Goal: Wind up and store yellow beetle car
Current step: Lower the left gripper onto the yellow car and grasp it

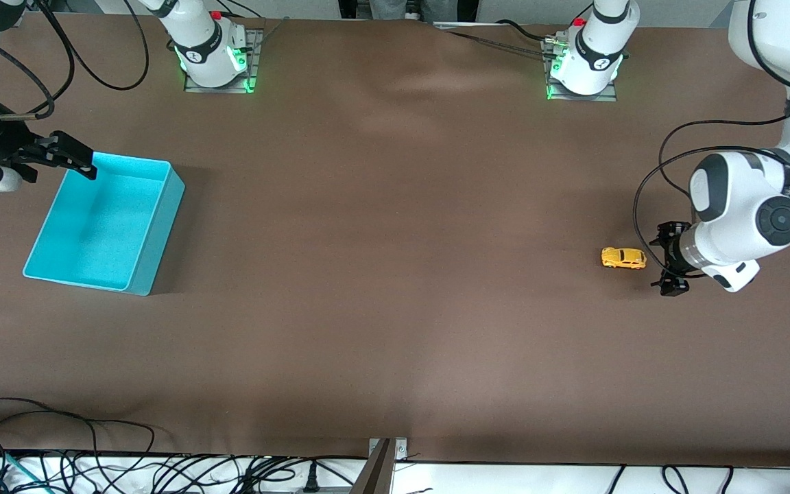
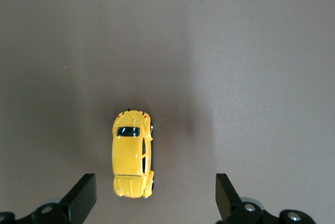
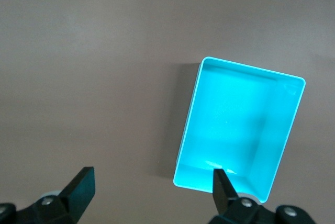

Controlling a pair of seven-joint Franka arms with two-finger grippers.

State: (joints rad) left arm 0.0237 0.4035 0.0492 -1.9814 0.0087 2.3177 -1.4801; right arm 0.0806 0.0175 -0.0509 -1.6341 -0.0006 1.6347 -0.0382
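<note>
Brown tabletop holds the yellow beetle car (image 1: 623, 258) untouched at the left arm's end, just beside the spread left gripper (image 1: 668, 264), while the spread right gripper (image 1: 69, 159) waits over the empty turquoise bin (image 1: 155, 237), so winding and storing both remain.

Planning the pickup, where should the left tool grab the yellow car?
Grip the car across its flanks at mid-body, coming from above. It sits on its wheels on the table, long and narrow. The open left tool is still above the table, just beside it.
</note>
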